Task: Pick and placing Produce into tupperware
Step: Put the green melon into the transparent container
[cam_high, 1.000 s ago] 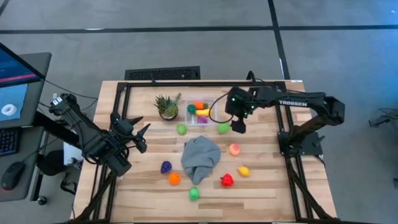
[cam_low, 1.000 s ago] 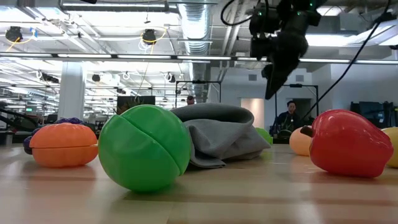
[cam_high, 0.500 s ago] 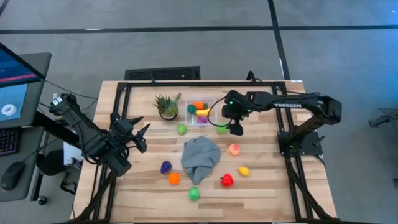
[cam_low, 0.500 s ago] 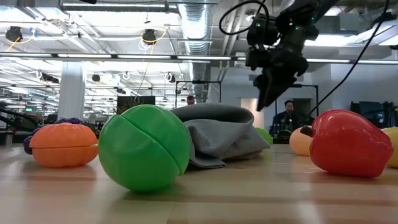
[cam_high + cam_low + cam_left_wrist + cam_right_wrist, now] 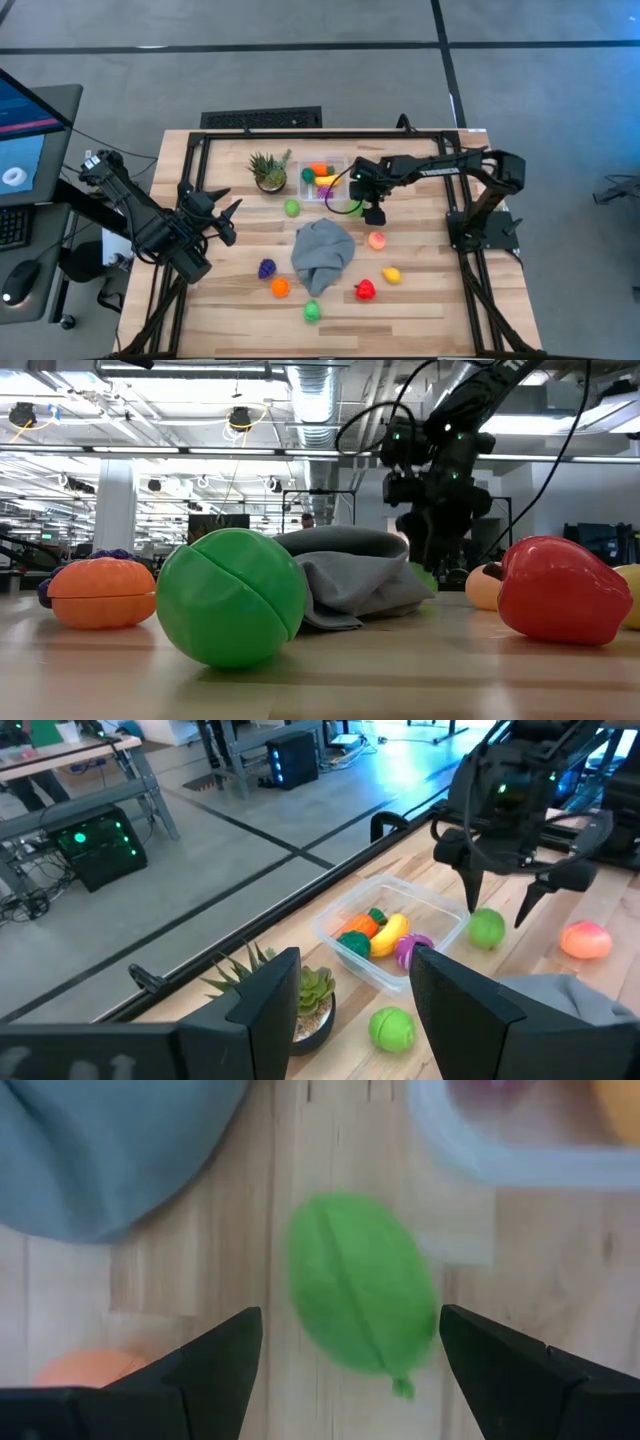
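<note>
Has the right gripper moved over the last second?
Yes. In the high view the right gripper has shifted left toward the tupperware and come down over the green fruit, fingers open.

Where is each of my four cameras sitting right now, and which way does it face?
High view: overhead, facing straight down on the table; both arms show, right gripper by the tupperware.
Low view: at tabletop height, facing level across to the room; right gripper behind the grey cloth.
Left wrist view: behind the left arm's fingers, facing the tupperware and right gripper.
Right wrist view: looking down between open fingers at a green fruit.
Shared: that green fruit beside the tupperware shows in both wrist views.
</note>
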Robot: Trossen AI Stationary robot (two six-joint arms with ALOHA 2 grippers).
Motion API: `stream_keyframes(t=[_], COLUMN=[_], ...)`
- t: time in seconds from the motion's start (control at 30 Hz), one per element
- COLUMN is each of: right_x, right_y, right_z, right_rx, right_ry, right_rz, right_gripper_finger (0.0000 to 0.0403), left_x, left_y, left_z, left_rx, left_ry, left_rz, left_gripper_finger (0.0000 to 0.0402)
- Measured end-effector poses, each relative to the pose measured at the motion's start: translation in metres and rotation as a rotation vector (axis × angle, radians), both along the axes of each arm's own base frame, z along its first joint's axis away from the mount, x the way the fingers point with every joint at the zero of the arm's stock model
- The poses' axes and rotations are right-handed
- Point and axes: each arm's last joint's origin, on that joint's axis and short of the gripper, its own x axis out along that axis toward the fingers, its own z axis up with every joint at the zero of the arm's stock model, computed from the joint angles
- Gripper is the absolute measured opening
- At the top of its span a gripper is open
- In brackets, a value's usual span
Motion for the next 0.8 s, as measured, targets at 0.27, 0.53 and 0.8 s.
stream_keyframes(t=[0.27,0.53,0.8], right_x=[0.003,0.006,0.013], right_y=[-0.004,0.0,0.011], right_z=[-0.006,-0.003,-0.002], right_rx=[0.007,-0.011,-0.059], right_ry=[0.004,-0.036,-0.076], right_rz=[-0.008,0.034,0.107], right_gripper_finger=[0.0328,0.0328,0.0331], left_x=[0.0,0.0,0.0], left_y=[0.0,0.0,0.0], left_z=[0.0,0.0,0.0], left_rx=[0.0,-0.004,-0.012], left_ry=[0.001,-0.002,-0.01], left_rz=[0.0,0.001,0.006], left_gripper_finger=[0.018,0.018,0.018])
